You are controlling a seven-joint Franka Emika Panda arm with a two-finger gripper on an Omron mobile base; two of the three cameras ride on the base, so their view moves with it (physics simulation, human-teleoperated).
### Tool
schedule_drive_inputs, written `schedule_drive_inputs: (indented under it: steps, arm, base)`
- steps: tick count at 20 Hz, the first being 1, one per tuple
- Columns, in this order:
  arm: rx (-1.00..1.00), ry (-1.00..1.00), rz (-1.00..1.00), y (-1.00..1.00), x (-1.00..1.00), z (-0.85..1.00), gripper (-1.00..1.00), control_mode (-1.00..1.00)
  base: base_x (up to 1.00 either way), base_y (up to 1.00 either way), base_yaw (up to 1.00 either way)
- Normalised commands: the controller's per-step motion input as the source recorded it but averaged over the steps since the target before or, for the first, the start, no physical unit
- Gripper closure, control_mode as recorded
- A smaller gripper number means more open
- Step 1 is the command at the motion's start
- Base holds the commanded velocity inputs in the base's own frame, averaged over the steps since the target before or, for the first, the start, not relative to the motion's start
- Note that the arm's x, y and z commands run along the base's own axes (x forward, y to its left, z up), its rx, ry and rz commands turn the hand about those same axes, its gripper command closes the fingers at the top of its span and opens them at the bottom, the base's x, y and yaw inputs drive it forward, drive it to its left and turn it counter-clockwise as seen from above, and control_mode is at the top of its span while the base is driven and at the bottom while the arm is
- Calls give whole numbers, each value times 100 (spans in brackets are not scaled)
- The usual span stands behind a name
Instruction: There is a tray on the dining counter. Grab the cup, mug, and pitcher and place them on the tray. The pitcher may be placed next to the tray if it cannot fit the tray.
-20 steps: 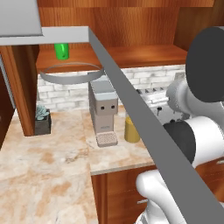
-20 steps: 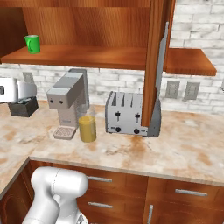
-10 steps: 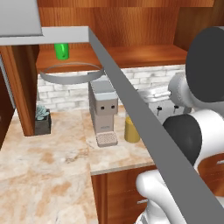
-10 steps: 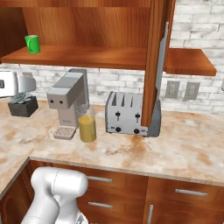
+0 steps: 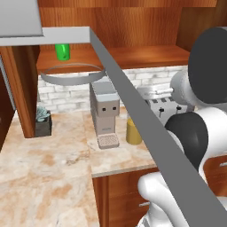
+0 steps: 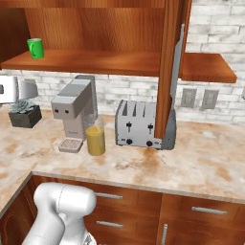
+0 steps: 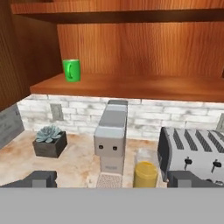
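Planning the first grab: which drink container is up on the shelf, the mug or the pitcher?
The green mug; it stands on the wooden shelf, while the pitcher sits on the counter.

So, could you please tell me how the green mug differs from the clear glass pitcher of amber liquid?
The squat bright green mug is opaque and has a handle; the clear glass pitcher shows amber liquid. The mug stands on the wooden shelf, the pitcher below on the marbled counter beside the grey coffee machine. Both stand upright.
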Motion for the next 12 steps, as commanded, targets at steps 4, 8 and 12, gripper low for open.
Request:
schedule_drive_inputs:
  steps: [4, 8, 12]
  arm:
    - [3, 0, 0, 13, 0, 0, -100, -100]
    - [3, 0, 0, 11, 0, 0, -100, -100]
    - [4, -6, 0, 3, 0, 21, -100, -100]
  base:
    - [0, 0, 0]
    - [0, 0, 0]
    - [0, 0, 0]
